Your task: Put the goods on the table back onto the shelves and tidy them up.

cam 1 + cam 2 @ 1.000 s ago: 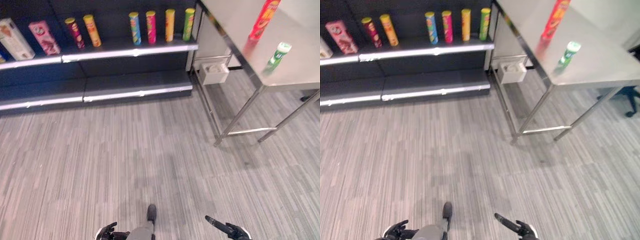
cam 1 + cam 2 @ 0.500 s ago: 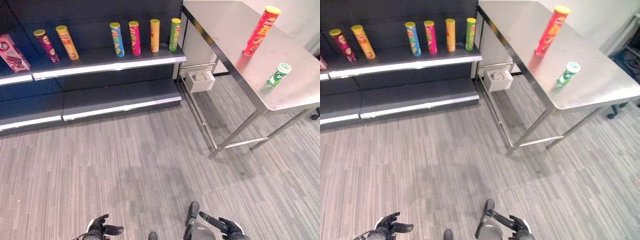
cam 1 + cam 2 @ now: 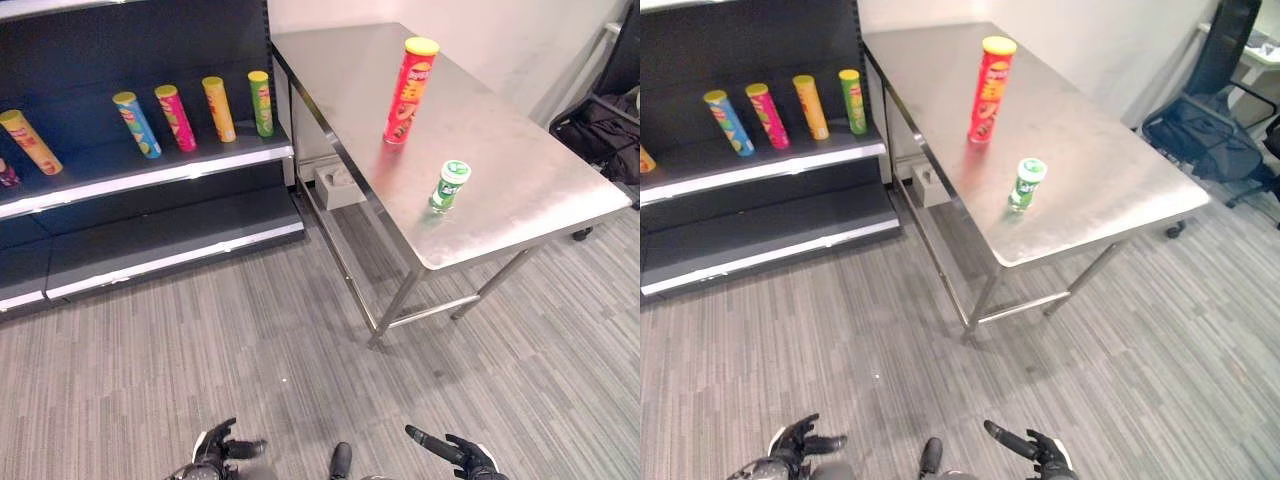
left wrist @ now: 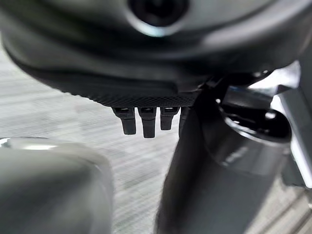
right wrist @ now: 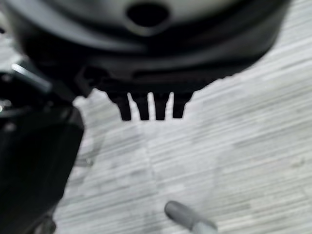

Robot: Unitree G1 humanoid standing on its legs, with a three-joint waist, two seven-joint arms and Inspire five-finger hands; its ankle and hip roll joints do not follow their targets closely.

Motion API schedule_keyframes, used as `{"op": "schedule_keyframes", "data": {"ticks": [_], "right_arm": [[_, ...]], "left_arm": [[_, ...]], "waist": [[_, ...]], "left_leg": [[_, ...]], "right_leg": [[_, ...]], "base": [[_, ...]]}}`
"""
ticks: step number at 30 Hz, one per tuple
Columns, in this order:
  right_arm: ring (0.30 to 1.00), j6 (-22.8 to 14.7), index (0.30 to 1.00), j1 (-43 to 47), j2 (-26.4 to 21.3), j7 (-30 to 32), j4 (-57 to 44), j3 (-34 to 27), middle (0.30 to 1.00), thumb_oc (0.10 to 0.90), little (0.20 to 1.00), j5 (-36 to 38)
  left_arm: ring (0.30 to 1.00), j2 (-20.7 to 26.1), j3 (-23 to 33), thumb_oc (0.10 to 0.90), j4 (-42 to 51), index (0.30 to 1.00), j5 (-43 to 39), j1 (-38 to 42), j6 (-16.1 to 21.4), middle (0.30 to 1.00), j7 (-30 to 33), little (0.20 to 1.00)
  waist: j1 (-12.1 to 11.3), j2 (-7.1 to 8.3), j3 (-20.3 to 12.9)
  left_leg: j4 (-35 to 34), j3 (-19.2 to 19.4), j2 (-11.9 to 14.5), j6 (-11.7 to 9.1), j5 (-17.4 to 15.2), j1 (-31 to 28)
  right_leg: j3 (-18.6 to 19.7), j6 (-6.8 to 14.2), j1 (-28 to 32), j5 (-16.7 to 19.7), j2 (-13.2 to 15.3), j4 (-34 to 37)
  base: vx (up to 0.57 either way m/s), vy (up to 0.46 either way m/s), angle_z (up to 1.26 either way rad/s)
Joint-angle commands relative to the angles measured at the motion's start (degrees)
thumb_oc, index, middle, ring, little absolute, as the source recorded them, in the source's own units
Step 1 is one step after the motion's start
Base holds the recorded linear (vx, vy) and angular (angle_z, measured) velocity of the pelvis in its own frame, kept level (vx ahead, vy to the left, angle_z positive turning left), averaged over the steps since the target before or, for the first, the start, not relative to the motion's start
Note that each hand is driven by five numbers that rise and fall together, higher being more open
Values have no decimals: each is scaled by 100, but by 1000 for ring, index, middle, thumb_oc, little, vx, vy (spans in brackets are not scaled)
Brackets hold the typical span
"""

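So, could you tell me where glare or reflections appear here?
Left eye view: the steel table mirrors the red can and green can as tinted smears at their bases; the shelf edge glints white. Right eye view: the table throws a shadow on the floor.

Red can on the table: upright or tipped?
Upright. The red can stands on its base on the steel table, yellow lid on top; the short green can stands nearby.

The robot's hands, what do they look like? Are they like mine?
A bit like yours. Each hand is dark, almost black, with slim fingers and a thumb. The left hand and right hand peek in at the bottom of the head camera's view. In the wrist views, short dark fingertips stand in a row like comb teeth under a rounded dark body.
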State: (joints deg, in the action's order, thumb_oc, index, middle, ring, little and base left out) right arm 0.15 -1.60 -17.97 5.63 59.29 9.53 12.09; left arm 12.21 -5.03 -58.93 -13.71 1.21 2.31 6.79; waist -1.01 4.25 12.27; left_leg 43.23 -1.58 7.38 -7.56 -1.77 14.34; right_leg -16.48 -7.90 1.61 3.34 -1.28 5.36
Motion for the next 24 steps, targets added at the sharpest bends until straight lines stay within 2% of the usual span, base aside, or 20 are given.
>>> {"op": "schedule_keyframes", "data": {"ticks": [1,2,4,6,9,11,13,14,21,22,24], "right_arm": [[900,-133,900,58,-367,123,38,-47,900,800,900,205],[900,-134,900,59,-368,123,39,-48,900,800,900,205],[900,-138,900,142,-386,164,216,-31,900,800,900,118],[900,-143,900,103,-328,195,255,-97,900,800,900,112],[900,-130,900,74,-276,194,299,-147,900,800,900,118],[900,-120,900,87,-246,361,377,-407,900,800,900,184],[900,-134,900,97,-273,414,363,-476,900,800,900,213],[900,-189,900,57,-497,580,116,-918,900,800,900,338],[900,-185,900,50,-497,581,108,-922,900,800,900,337],[900,-386,900,-480,-1365,965,-1351,-2218,900,800,900,425],[900,-384,900,-484,-1364,965,-1354,-2221,900,800,900,425]], "left_arm": [[900,196,-388,800,24,900,-90,28,141,900,4,900],[900,195,-388,800,24,900,-90,28,141,900,5,900],[900,178,-425,800,-78,900,-91,69,153,900,14,900],[900,157,-424,800,-143,900,-80,19,173,900,29,900],[900,177,-373,800,-215,900,-80,-9,167,900,16,900],[900,302,-181,800,-647,900,34,-26,136,900,106,900],[900,331,-149,800,-672,900,28,-30,141,900,128,900],[900,443,-26,800,-669,900,92,-90,144,900,167,900],[900,443,-29,800,-668,900,92,-92,143,900,167,900],[900,481,255,800,-669,900,288,-299,139,900,156,900],[900,481,252,800,-669,900,288,-300,139,900,156,900]], "waist": [[-143,-196,75],[-147,-189,90],[-241,-344,28],[-171,-435,-155],[-163,-440,-256],[-83,-372,-336],[-76,-357,-342],[2,-316,-380],[-10,-317,-378],[166,-265,-468],[161,-266,-475]], "left_leg": [[-3359,101,-307,204,219,-575],[-3410,109,-313,204,242,-620],[-4288,-637,-485,168,556,-688],[-4704,-633,-442,206,587,-1056],[-4800,-499,-465,238,539,-1239],[-4823,-113,-518,340,346,-1491],[-4823,-61,-521,353,320,-1512],[-4823,58,-513,388,246,-1563],[-4823,68,-511,388,243,-1570],[-4823,337,-494,434,95,-1735],[-4823,341,-494,434,96,-1730]], "right_leg": [[188,1368,252,-275,620,-36],[191,1369,271,-280,628,-36],[381,1373,372,-416,479,-36],[514,1423,422,-409,494,-36],[618,1462,441,-395,580,-36],[882,1588,394,-296,771,-77],[935,1612,376,-275,785,-79],[1039,1669,325,-228,811,-81],[1048,1669,327,-228,809,-82],[1278,1769,278,-151,848,-65],[1282,1769,271,-149,848,-66]], "base": [[212,66,-14],[165,92,-27],[171,111,-41],[216,211,-66],[139,191,-71],[114,289,-38],[30,83,-33],[23,54,-30],[12,24,-16],[62,111,-4],[31,56,-22]]}}
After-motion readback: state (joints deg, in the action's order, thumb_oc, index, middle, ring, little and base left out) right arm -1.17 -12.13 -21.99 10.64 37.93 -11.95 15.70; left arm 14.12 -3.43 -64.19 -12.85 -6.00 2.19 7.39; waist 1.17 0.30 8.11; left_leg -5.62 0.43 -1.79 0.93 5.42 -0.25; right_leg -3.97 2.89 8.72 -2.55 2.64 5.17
